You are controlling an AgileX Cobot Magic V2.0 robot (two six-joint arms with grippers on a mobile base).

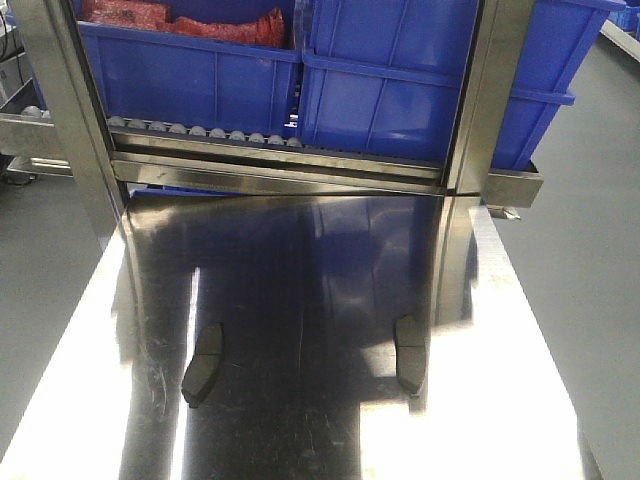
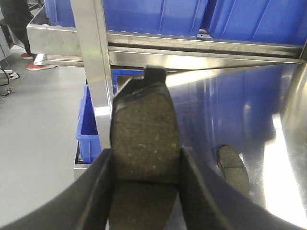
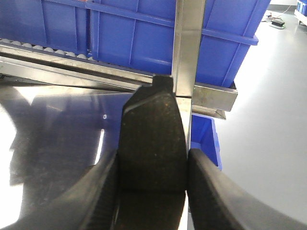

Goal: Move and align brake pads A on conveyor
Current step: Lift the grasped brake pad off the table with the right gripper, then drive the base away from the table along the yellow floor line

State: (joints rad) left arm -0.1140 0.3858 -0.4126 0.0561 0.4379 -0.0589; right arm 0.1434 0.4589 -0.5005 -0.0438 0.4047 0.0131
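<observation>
My left gripper (image 2: 146,160) is shut on a dark grey-brown brake pad (image 2: 144,115), gripped across its width near the cross groove. The pad stands out ahead of the fingers, above the left edge of the steel table. My right gripper (image 3: 152,163) is shut the same way on another brake pad (image 3: 152,122), above the table's right edge. Two more pads lie on the shiny steel tabletop, one at the left (image 1: 203,365) and one at the right (image 1: 410,353). One of them also shows in the left wrist view (image 2: 233,168). The conveyor is in view. Neither gripper shows in the front view.
The steel tabletop (image 1: 320,430) is mirror-like. At its far end stands a steel rack (image 1: 290,165) with small rollers and upright posts (image 1: 60,110), carrying big blue bins (image 1: 400,80). A small blue bin (image 2: 88,124) sits below the table's left side, another below the right (image 3: 204,139).
</observation>
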